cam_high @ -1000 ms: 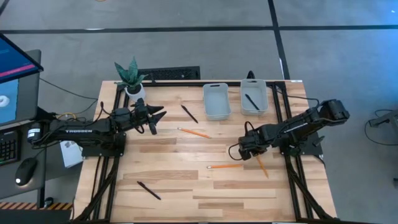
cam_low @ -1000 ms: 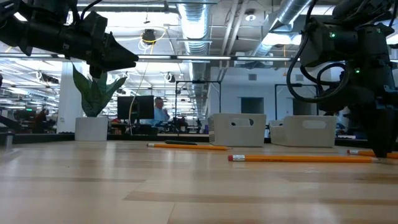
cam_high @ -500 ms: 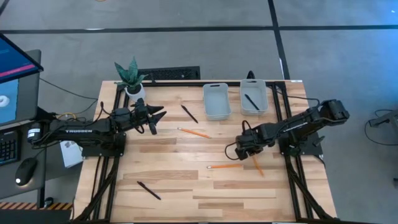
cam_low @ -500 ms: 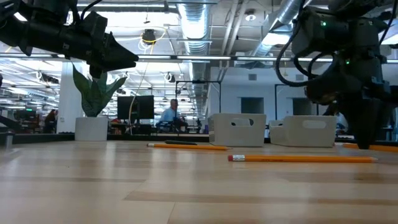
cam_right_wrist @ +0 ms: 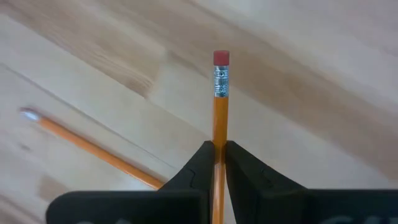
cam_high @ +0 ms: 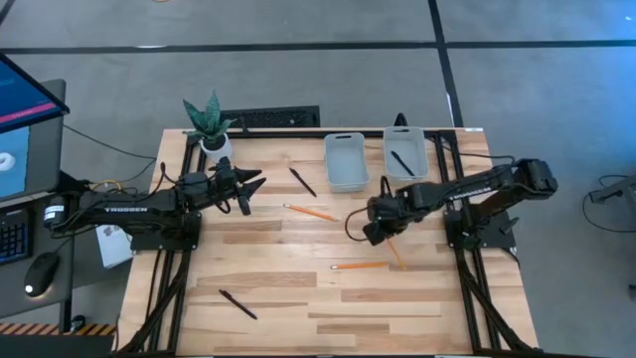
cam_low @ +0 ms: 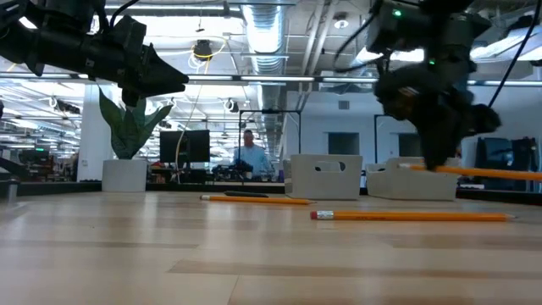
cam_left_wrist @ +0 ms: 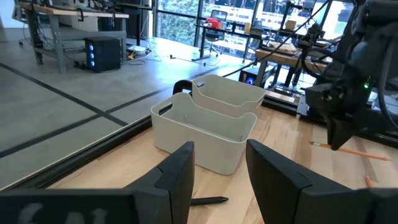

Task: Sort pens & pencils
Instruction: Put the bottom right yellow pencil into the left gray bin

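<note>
My right gripper (cam_high: 375, 227) hangs over the table's middle right, shut on an orange pencil (cam_low: 487, 173). Two more pencils (cam_high: 310, 212) (cam_high: 360, 266) lie flat on the wood. One black pen (cam_high: 302, 181) lies near the bins, another (cam_high: 238, 304) near the front left, and a third (cam_high: 402, 162) lies inside the right bin (cam_high: 420, 157). The left bin (cam_high: 346, 179) stands beside it. My left gripper (cam_high: 250, 189) hovers at the table's left, open, with nothing between its fingers (cam_left_wrist: 180, 171). My right gripper pinches the pencil's shaft (cam_right_wrist: 220, 134) between its two fingers, a short way from the red eraser end (cam_right_wrist: 221, 59). The fingers come from above, pointing steeply down, and lie across the pencil. The pencil is lifted clear of the table, nearly level, its long part (cam_high: 396, 254) reaching toward the near right.
A potted plant (cam_high: 211, 124) stands at the far left corner. The two bins sit side by side at the far edge. A person (cam_low: 250, 157) shows in the room beyond the table. Bare wood lies in the middle and near the front right.
My right gripper has risen and gone toward the table's left and far edge, rolling a little. The pencil it holds, which lay on the wood, is now lifted clear and has swung with it. The gripper has stayed shut.
</note>
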You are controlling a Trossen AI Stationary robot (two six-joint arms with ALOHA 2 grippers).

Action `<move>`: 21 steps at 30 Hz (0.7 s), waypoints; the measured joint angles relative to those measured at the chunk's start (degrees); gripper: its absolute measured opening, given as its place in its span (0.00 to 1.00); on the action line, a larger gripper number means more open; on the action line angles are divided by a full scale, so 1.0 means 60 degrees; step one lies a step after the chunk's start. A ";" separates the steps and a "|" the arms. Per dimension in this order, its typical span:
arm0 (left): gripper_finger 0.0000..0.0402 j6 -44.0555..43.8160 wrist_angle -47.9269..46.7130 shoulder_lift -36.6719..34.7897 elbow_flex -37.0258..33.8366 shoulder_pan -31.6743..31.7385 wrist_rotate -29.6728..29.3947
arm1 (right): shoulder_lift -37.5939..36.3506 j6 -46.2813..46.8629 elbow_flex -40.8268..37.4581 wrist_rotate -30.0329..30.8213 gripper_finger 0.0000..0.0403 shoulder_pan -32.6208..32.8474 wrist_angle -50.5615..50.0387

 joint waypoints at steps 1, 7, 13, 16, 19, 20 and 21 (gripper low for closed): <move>0.34 0.0000 0.0000 -0.0001 0.0000 -0.0002 0.0000 | 0.0000 -0.0190 0.0100 -0.0002 0.13 -0.0120 0.0077; 0.34 0.0000 -0.0001 0.0000 0.0000 0.0000 0.0000 | -0.0004 -0.1336 0.0588 -0.0007 0.13 -0.0924 0.0798; 0.34 0.0000 -0.0002 0.0000 0.0000 -0.0003 -0.0004 | -0.0007 -0.2274 0.1011 -0.0007 0.13 -0.1623 0.1828; 0.34 0.0000 0.0002 0.0000 0.0000 -0.0003 -0.0004 | -0.0007 -0.2766 0.1187 -0.0007 0.13 -0.1945 0.2398; 0.34 0.0017 0.0002 -0.0003 -0.0003 -0.0003 -0.0004 | -0.0007 -0.3182 0.1323 -0.0007 0.13 -0.2307 0.3052; 0.34 0.0074 -0.0002 0.0000 -0.0001 -0.0001 -0.0004 | -0.0007 -0.3313 0.1357 -0.0007 0.13 -0.2434 0.3258; 0.34 0.0138 -0.0005 0.0000 0.0000 0.0001 -0.0007 | -0.0007 -0.3446 0.1411 -0.0007 0.13 -0.2562 0.3415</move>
